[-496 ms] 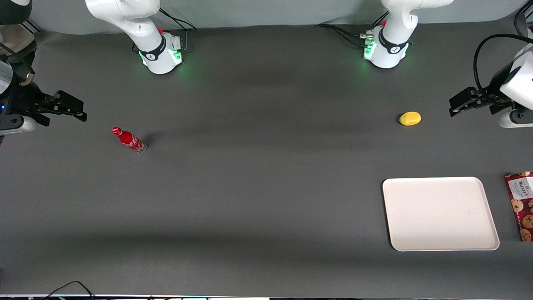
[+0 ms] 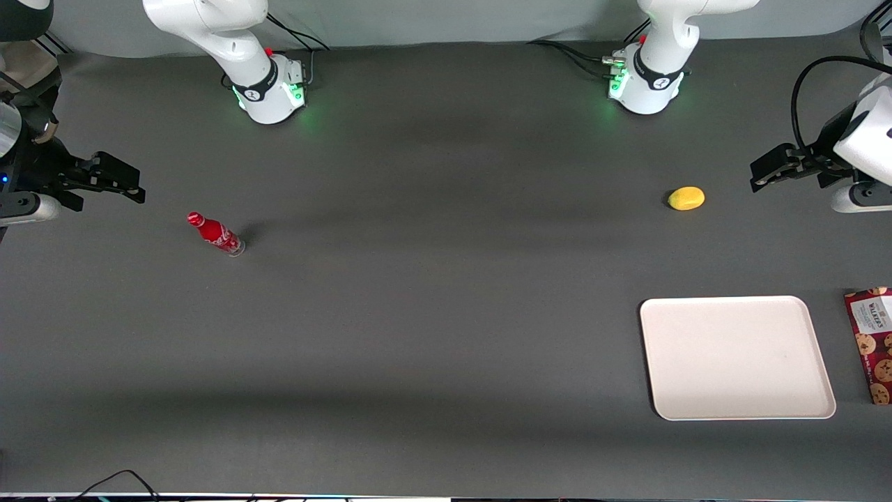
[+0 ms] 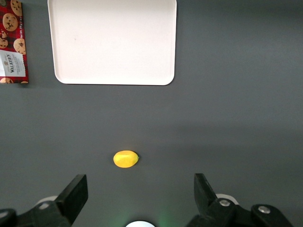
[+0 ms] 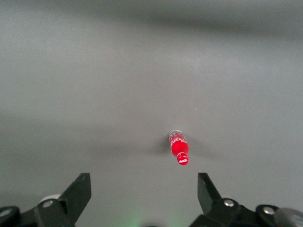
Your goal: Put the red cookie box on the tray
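Dark table (image 2: 432, 314), and the gripper (image 3: 140, 198) hangs high with jaws wide, empty, well away from the box (image 2: 872, 341). Box lies flat just beside the tray (image 2: 736, 357); a flat box could slip the fingers or get nudged off the table's end.

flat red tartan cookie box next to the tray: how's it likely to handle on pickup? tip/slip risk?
The flat dark-red tartan cookie box lies flat on the table, so tipping looks unlikely. Its low profile probably leaves little edge to pinch. It looks like printed cardboard: likely light, maybe slick. It lies beside the cream-white rectangular tray, untouched. The open left gripper hangs above the table.
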Available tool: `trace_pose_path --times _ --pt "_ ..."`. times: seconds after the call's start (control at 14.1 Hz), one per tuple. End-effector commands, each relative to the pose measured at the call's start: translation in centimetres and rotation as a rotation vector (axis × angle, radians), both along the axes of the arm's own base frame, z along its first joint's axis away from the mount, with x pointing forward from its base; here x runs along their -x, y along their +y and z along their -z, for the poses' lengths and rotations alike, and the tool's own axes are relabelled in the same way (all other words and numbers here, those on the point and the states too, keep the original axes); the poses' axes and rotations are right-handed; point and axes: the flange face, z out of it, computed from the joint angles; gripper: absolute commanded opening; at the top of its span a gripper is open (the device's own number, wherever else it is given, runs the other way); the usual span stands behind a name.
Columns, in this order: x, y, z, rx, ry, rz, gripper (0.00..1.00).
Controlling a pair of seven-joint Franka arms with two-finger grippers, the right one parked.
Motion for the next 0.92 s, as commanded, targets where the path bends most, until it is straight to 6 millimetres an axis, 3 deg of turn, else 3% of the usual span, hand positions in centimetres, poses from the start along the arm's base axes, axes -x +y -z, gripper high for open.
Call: trace_pose_path --times 0.0,0.57,0.85 --pt "0.0 -0.3 -0.3 -0.001 0.011 -0.012 1.00" --pt "0.0 -0.3 -0.3 -0.001 0.011 -0.013 1.00" --pt "-0.3 1.3 -0.3 -0.004 0.000 -0.026 1.00"
